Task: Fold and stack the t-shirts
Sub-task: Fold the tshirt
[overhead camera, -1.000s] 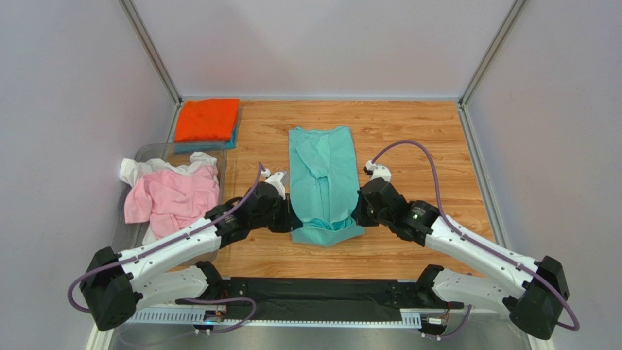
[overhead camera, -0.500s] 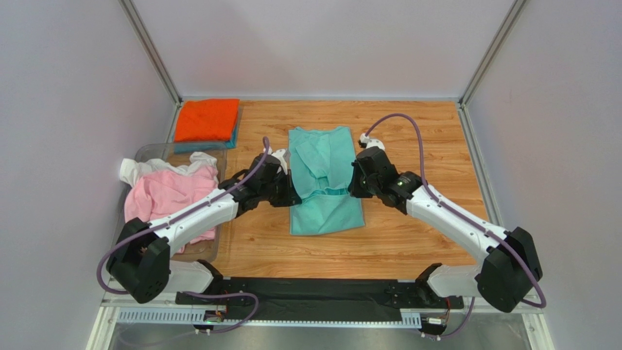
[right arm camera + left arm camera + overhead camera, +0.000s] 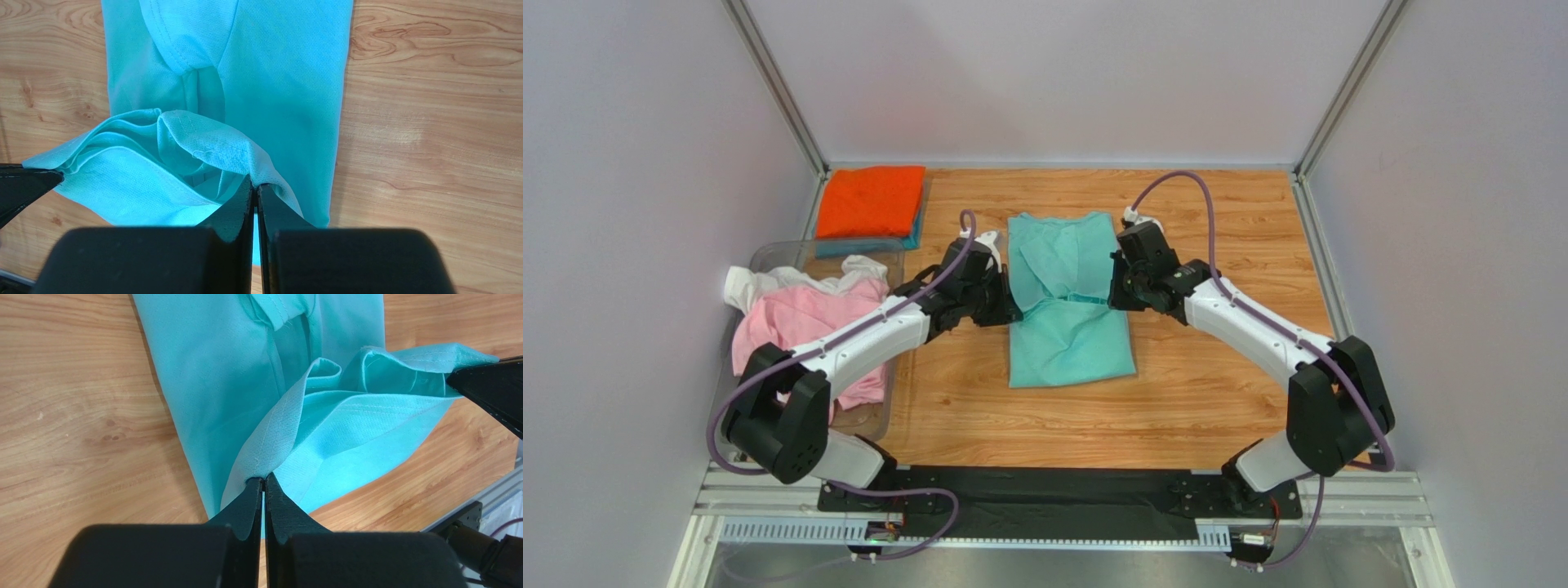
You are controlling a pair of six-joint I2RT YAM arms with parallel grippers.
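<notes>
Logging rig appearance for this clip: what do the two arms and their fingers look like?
The left arm and right arm have white links with black joint housings. A purple cable loops along each. The fingers are matte black, tapering wedges.

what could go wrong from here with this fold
The left gripper and right gripper each pinch only a thin edge of the green shirt, so a corner might slip out mid-fold. The lifted hem sags and bunches between them, so it might land creased or crooked.
</notes>
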